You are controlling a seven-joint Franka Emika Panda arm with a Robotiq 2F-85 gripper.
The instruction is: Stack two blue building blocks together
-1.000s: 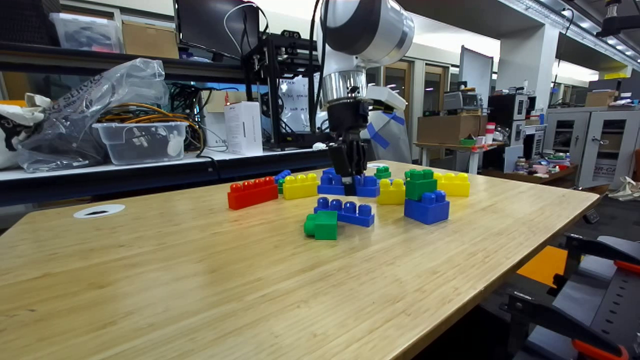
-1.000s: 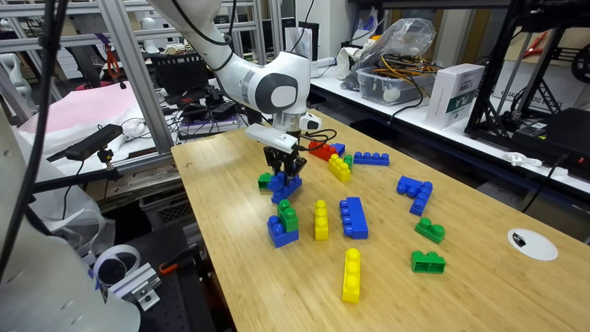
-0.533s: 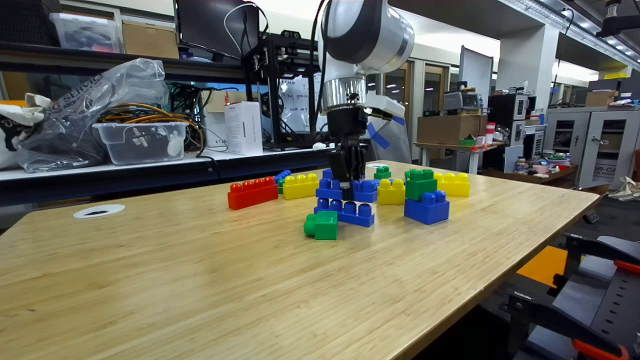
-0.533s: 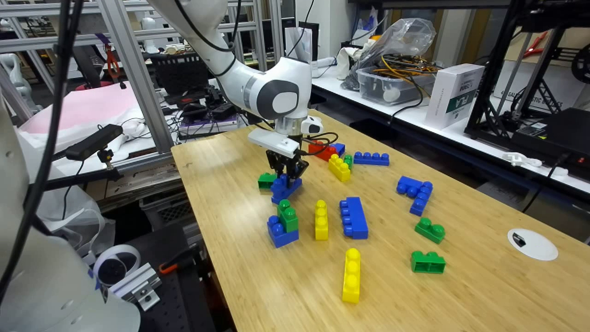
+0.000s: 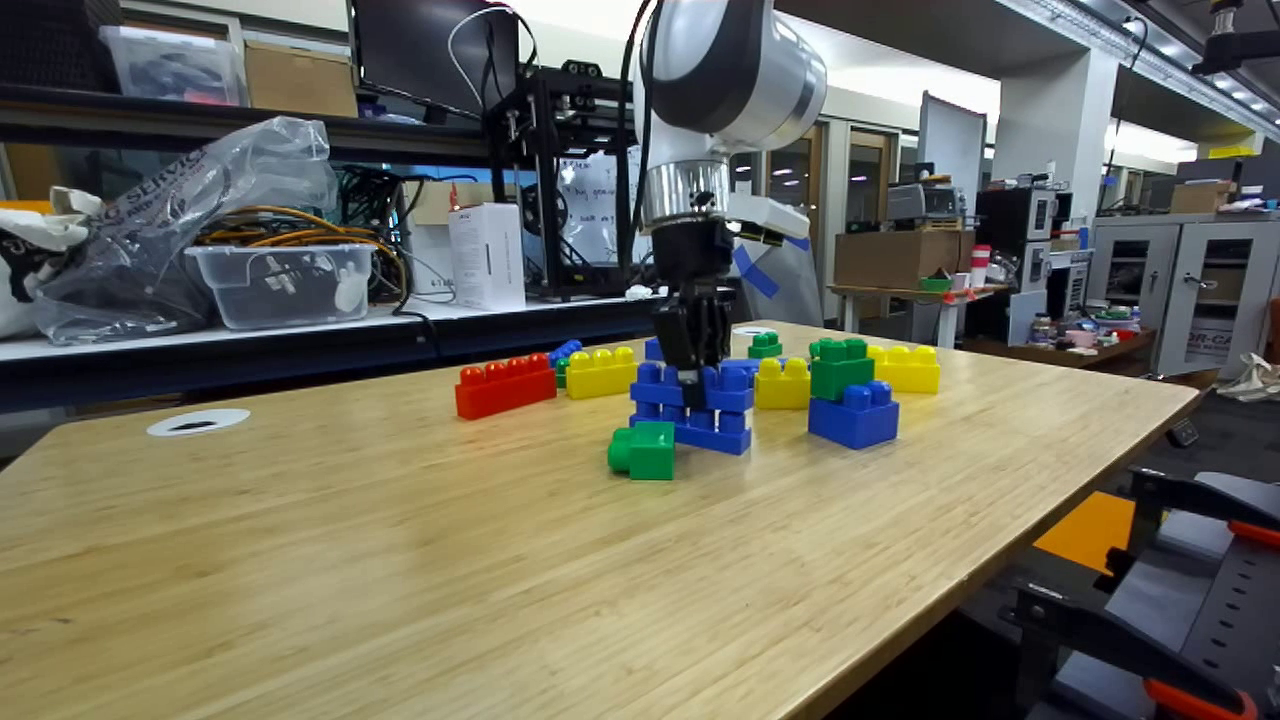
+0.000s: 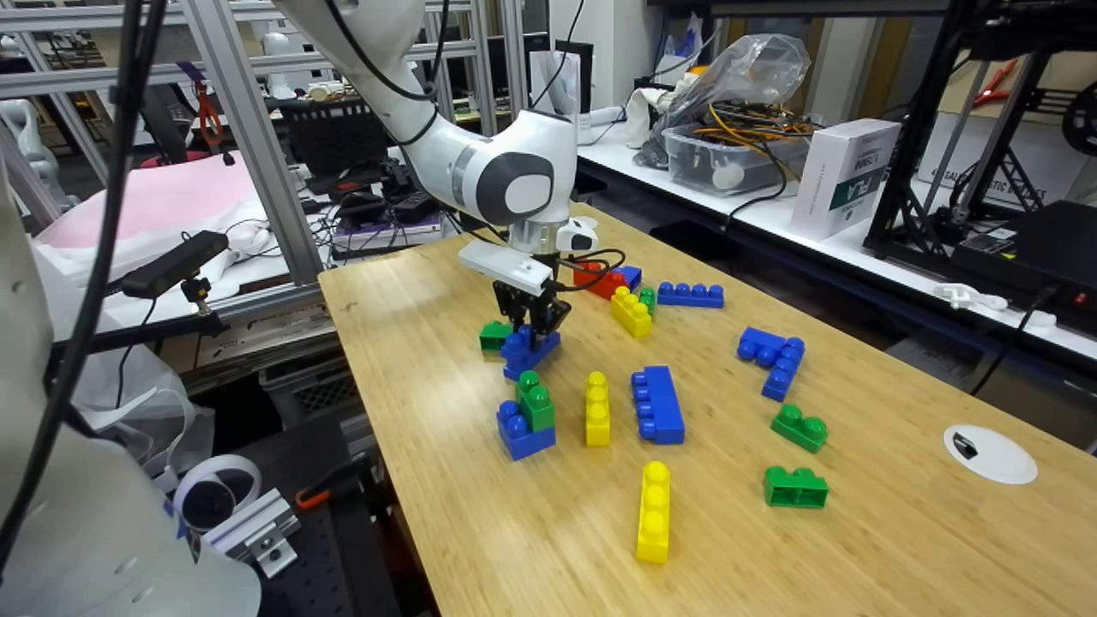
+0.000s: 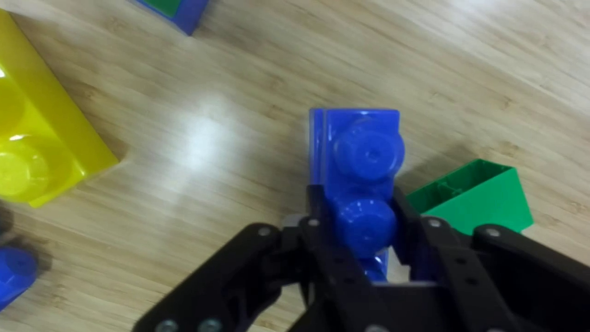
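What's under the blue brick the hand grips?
Another blue brick, its studs showing beneath the held brick in an exterior view. A green brick covers part of the lower one; the held brick's underside is hidden, so whether studs enter it cannot be told.

In an exterior view, yellow brick is lying lower centre, green brick lower right; upper right, clear plastic bin is holding cables, white box is standing alongside.

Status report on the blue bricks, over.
Black gripper clamped on upper blue studded plastic brick. Lower blue studded plastic brick beneath, studs showing between. Green plastic brick close beside.
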